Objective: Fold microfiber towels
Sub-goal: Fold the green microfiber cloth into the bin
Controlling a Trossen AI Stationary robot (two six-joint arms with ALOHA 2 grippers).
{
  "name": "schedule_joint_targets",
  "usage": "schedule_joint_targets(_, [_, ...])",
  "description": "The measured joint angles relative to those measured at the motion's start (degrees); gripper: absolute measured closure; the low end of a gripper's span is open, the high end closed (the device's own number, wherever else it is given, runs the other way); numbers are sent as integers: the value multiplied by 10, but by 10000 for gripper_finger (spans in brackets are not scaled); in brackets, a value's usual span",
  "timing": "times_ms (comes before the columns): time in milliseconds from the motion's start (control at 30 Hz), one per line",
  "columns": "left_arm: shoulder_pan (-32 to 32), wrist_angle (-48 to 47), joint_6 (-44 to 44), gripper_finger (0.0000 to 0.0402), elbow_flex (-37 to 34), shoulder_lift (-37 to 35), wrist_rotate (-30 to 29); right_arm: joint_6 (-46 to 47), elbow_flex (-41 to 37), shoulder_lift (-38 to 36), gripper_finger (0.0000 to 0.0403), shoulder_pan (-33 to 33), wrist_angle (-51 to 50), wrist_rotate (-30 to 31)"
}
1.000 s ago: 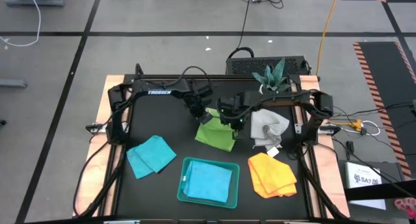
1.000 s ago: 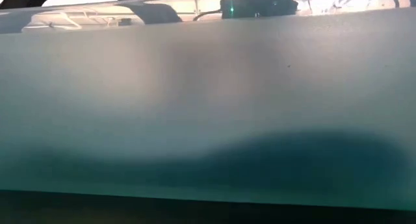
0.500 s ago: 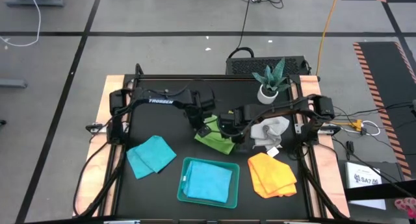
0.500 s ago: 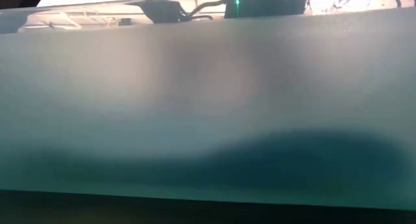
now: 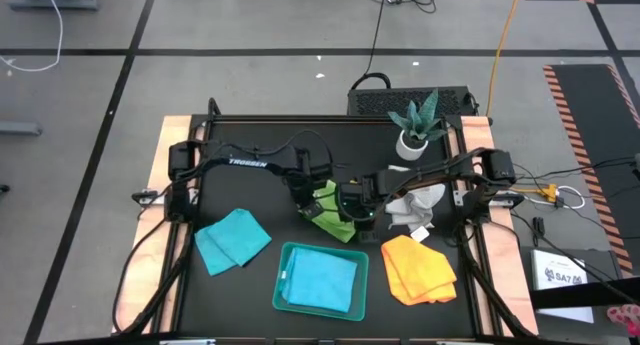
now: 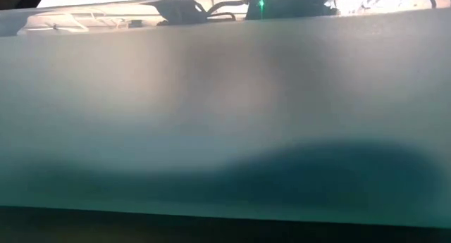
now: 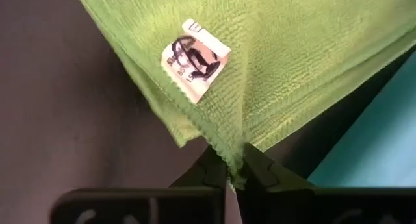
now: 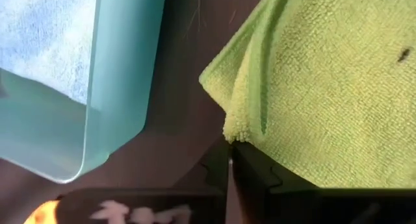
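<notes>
The lime green towel [image 5: 332, 207] lies bunched at the table's middle, just beyond the teal tray [image 5: 283, 285]. My left gripper [image 5: 308, 207] is shut on its left side and my right gripper [image 5: 352, 213] on its right side. A white label [image 7: 194, 58] shows on the cloth. One turquoise towel [image 5: 322, 280] lies in the tray, and another [image 5: 232, 237] lies on the table at the left. The yellow-orange towel [image 5: 418, 268] and the grey-white towel [image 5: 415, 200] lie on the table at the right. My left gripper pinches a corner of the green towel's hem [image 7: 229, 152] between its two fingers, slanting down from above. The cloth spreads away from the fingertips in more than one layer. My right gripper pinches a folded corner [image 8: 235, 130] of the same towel at its fingertips, slanting down from above. Two layers show there.
A potted plant [image 5: 415, 125] stands at the table's far edge. The tray's wall [image 6: 225, 116] fills the low view. The tray's rim [image 8: 123, 87] is close beside the right gripper. Bare black table lies at the far left [image 5: 240, 190].
Both grippers have gone toward the table's near edge and the tray, the right one also sinking. They have drawn the green towel's far edge over the rest of the cloth. The towel has folded over and now covers less of the table.
</notes>
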Motion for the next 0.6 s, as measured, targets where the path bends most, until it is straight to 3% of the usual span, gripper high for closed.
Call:
schedule_joint_targets(200, [-1,-24,17,315,0,0,-41,1,-4,0,334,0,28,0])
schedule_joint_targets(367, [-3,-22,11,272,0,0,-38,-8,-4,-2,294,-2,26,4])
schedule_joint_targets(600, [-23,-14,6,248,0,0,-26,-14,-4,-15,287,-19,31,36])
